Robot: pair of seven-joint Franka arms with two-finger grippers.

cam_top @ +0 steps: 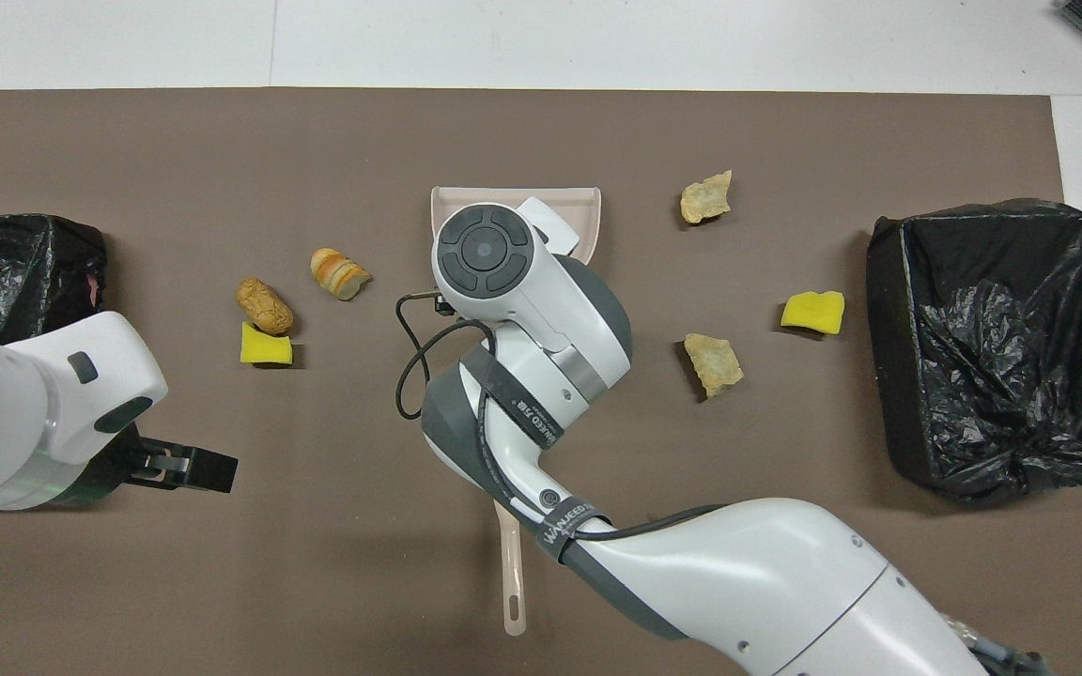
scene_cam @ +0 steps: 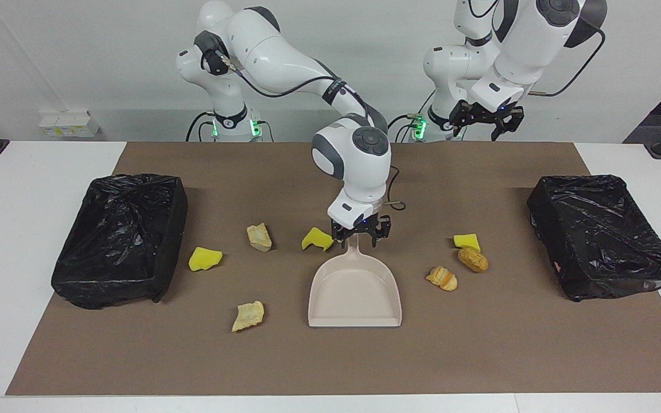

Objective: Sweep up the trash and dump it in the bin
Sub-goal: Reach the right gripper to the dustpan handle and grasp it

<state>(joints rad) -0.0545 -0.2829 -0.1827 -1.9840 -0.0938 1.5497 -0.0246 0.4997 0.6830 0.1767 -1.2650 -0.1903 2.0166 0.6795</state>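
The right gripper [scene_cam: 361,237] is down at the handle of the beige dustpan [scene_cam: 355,289], at the middle of the brown mat [scene_cam: 330,355], its fingers open above the handle. The dustpan lies flat, its open mouth toward the mat's edge farthest from the robots. The trash lies scattered on the mat on both sides of this gripper: a yellow sponge chunk [scene_cam: 317,239] lies just beside it, toward the right arm's end; a pale lump [scene_cam: 259,237] and a second yellow chunk [scene_cam: 205,258] lie farther along toward the black-lined bin [scene_cam: 118,241] at that end, and another pale lump [scene_cam: 248,315] lies nearer the mat's edge farthest from the robots. Toward the left arm's end lie a yellow chunk [scene_cam: 467,241] touching a brown bread piece [scene_cam: 473,259], with a sliced bread piece [scene_cam: 442,278] near them, well apart from the second bin [scene_cam: 603,235]. A brush [cam_top: 511,582] lies near the mat's edge at the robots' end, mostly hidden under the right arm. The left gripper [scene_cam: 486,119] hangs spread above that edge, holding nothing.
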